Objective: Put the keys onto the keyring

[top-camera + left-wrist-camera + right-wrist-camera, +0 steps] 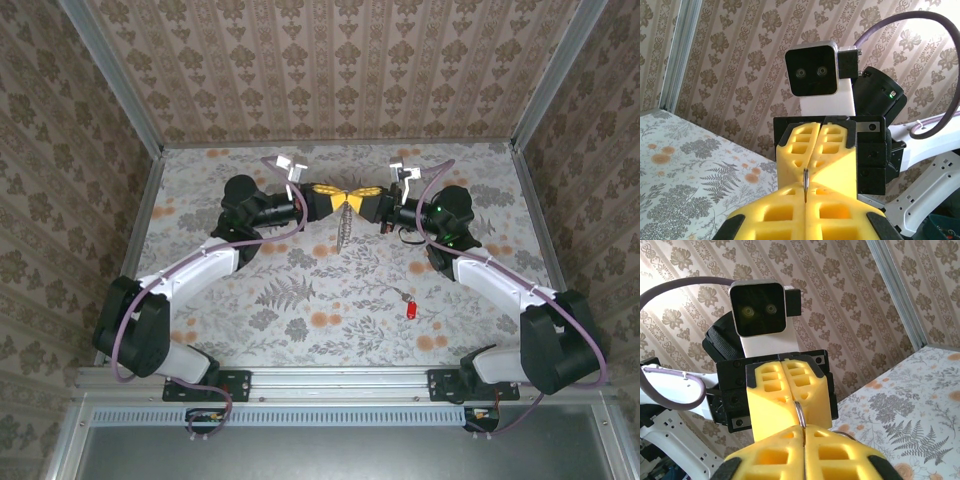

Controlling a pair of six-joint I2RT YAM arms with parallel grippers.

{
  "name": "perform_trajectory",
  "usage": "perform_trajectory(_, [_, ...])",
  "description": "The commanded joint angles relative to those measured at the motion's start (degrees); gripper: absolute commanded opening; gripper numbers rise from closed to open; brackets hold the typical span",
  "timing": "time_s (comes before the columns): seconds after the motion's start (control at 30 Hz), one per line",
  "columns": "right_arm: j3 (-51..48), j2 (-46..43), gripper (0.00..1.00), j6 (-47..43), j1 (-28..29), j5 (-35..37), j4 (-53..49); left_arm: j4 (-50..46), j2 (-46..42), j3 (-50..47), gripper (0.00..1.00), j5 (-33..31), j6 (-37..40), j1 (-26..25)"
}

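Left claw (330, 193): raised over the middle of the tabletop (250, 330), tip to tip with the right claw (364, 198). The left wrist view shows its yellow fingers (770, 215) pressed together on a thin metal edge of the keyring (805, 181).
Right claw: faces the left claw head-on. In the right wrist view its fingers (840, 455) are closed, and the wire of the keyring (800, 412) comes out of the seam between them.
Keyring: off the tabletop, caught where the two claws meet. In the top view the rest of it (345, 228) hangs below the fingertips.
Keys (406, 303): lying flat on the tabletop, red end nearest the arm bases, well apart from the keyring and beside the right arm's forearm, untouched by either claw.
Task status: keys not yet on the keyring.
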Motion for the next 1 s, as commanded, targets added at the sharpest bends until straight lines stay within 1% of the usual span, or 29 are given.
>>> perform_trajectory(0.0, [-0.60,-2.98,0.21,-2.19,-1.34,2.37,-3.52,-3.68,-1.73,3.06,0.00,1.50,4.45,-0.04])
perform_trajectory(0.03, [-1.17,-4.05,0.24,-2.56,-2.05,2.51,-4.65,-7.53,-2.53,3.74,0.00,1.50,6.93,0.13])
perform_trajectory(0.1, [-2.19,-6.43,0.30,-3.17,-3.37,2.97,-7.21,-18.34,-4.23,6.40,0.00,1.45,14.37,0.06])
perform_trajectory(0.17, [-3.25,-8.85,0.34,-4.06,-4.48,3.17,-9.66,-31.86,-5.62,10.26,0.00,0.82,24.03,-0.29])
perform_trajectory(0.23, [-3.98,-10.44,0.35,-4.45,-5.09,3.24,-11.08,-41.50,-6.10,13.59,0.00,0.28,30.25,-0.38])
perform_trajectory(0.33, [-4.08,-11.62,0.38,-5.20,-5.56,2.42,-12.93,-51.24,-5.80,17.94,0.00,0.62,36.75,-0.21])
perform_trajectory(0.47, [-2.40,-11.20,0.43,-6.16,-5.57,-1.22,-14.74,-62.88,-3.39,24.20,0.00,2.40,43.62,-0.21])
perform_trajectory(0.57, [-0.93,-11.03,0.47,-7.00,-5.32,-3.39,-16.18,-69.50,-1.27,28.20,0.00,3.47,47.29,-0.21])
perform_trajectory(0.63, [0.12,-10.67,0.47,-7.78,-4.92,-4.63,-17.40,-71.65,-0.29,29.78,0.00,4.34,48.38,-0.21])
perform_trajectory(0.73, [1.47,-9.97,0.48,-9.35,-3.87,-5.86,-19.13,-73.31,0.75,31.05,0.00,5.52,49.06,-0.21])
perform_trajectory(0.97, [3.91,-7.75,0.48,-11.40,-1.56,-7.73,-20.97,-73.18,1.80,31.01,0.00,7.13,48.67,-0.73])
